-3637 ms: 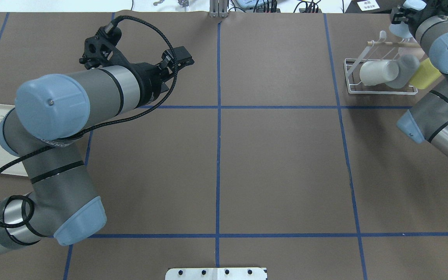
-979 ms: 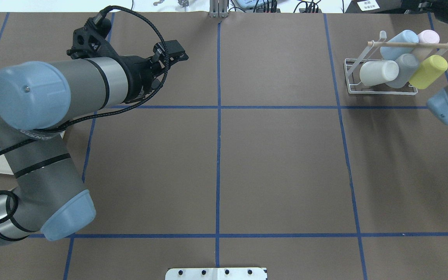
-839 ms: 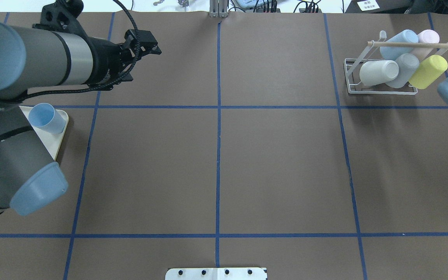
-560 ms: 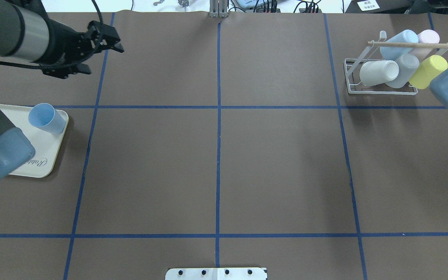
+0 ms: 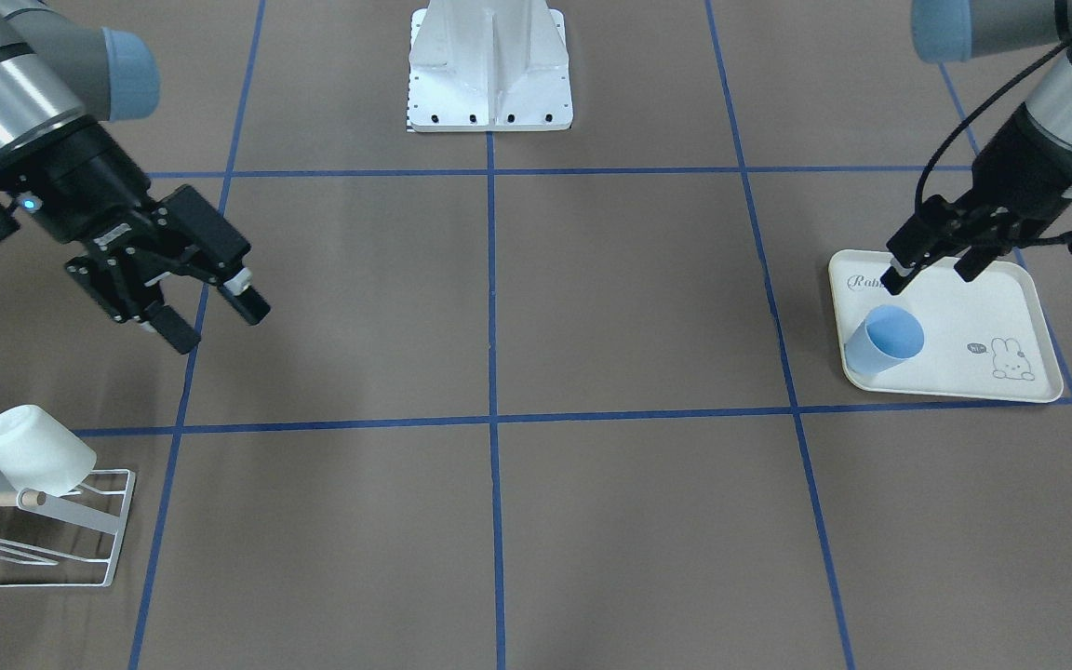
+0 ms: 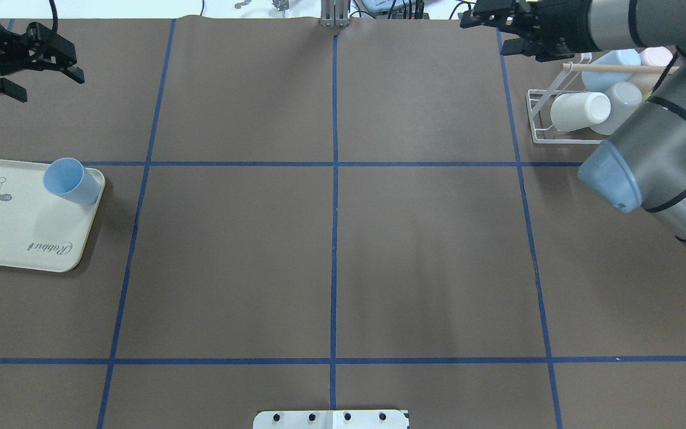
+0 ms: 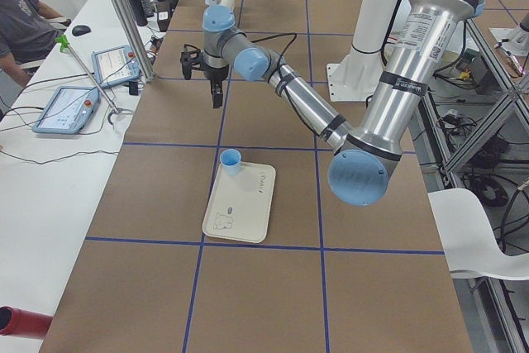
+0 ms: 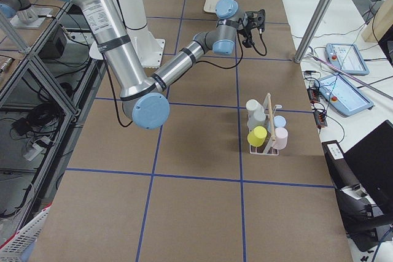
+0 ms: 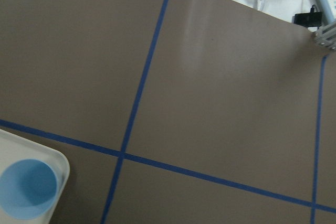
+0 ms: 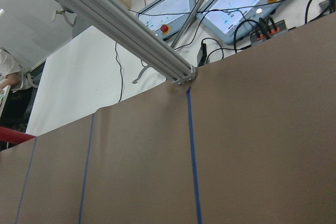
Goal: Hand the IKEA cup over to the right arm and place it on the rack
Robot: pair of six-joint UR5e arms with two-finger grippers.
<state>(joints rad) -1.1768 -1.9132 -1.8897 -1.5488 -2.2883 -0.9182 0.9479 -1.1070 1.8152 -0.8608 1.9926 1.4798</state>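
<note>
- The cup (image 5: pixel 885 340), a blue one, is standing upright on a corner of the tray (image 5: pixel 964 321), at the robot's left side of the table (image 5: pixel 499 521). Nothing is touching it.
- The left gripper (image 5: pixel 932 270) is hanging in the air near the cup, with its jaws spread apart and holding nothing.
- The front view is placing this gripper just over the tray edge, but the overhead view is placing it well apart from the tray. The left side view is making clear that it is high above the table.
- The left wrist view is looking down at a slant into the open mouth of the cup.
- The right gripper (image 5: pixel 220 328) is also spread apart and empty, in the air and apart from the rack (image 5: pixel 75 512).
- The rack is carrying several cups. The right side view is showing a yellow cup (image 8: pixel 256 135) among them, which the right arm (image 6: pixel 652 149) is hiding in the overhead view.
</note>
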